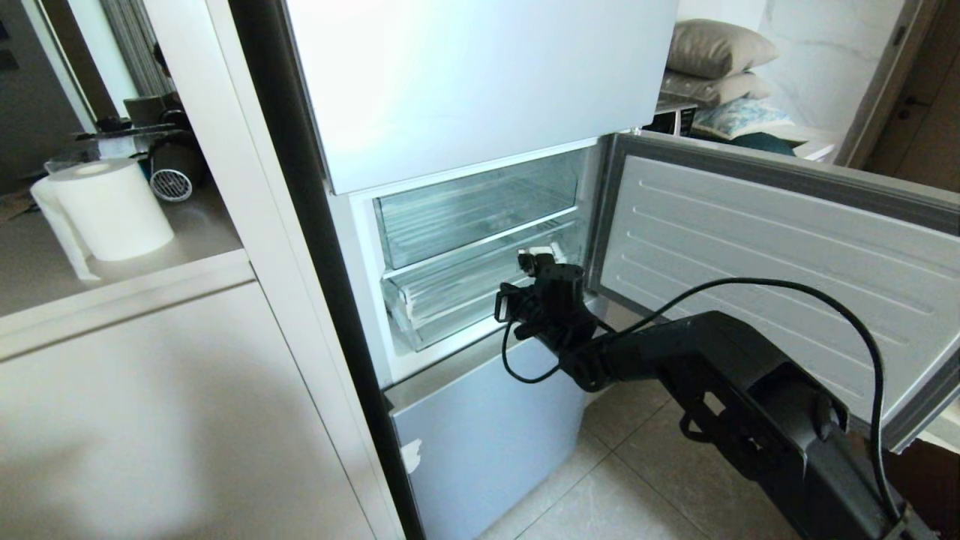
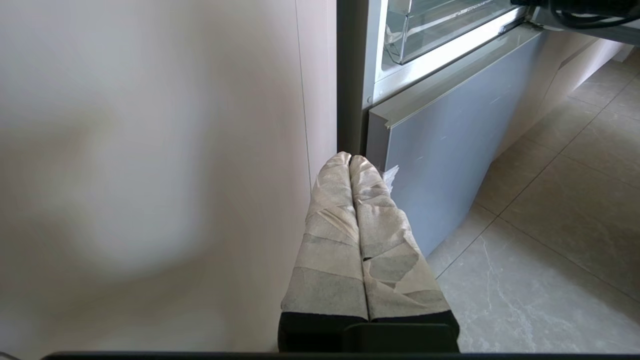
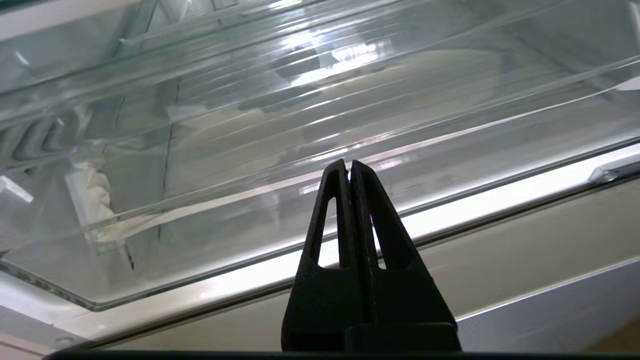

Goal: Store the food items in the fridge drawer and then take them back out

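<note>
Fridge drawer (image 3: 210, 220) front edge, right gripper (image 3: 350, 167) closed

the fridge drawer (image 3: 210, 150) is clear glossy plastic with a ribbed floor, a scrap of white tape (image 3: 97, 192) stuck at one front corner. the right gripper (image 3: 350, 170) looks like matt black hard plastic, while the left gripper (image 2: 350, 162) has fingers wrapped in dull, wrinkled pale tape that may be paper. the fridge doors (image 1: 487, 442) are smooth satin grey, perhaps painted metal, the floor tiles (image 2: 550, 240) are polished stone-look, and the paper roll (image 1: 109, 206) is soft matt white.
</note>
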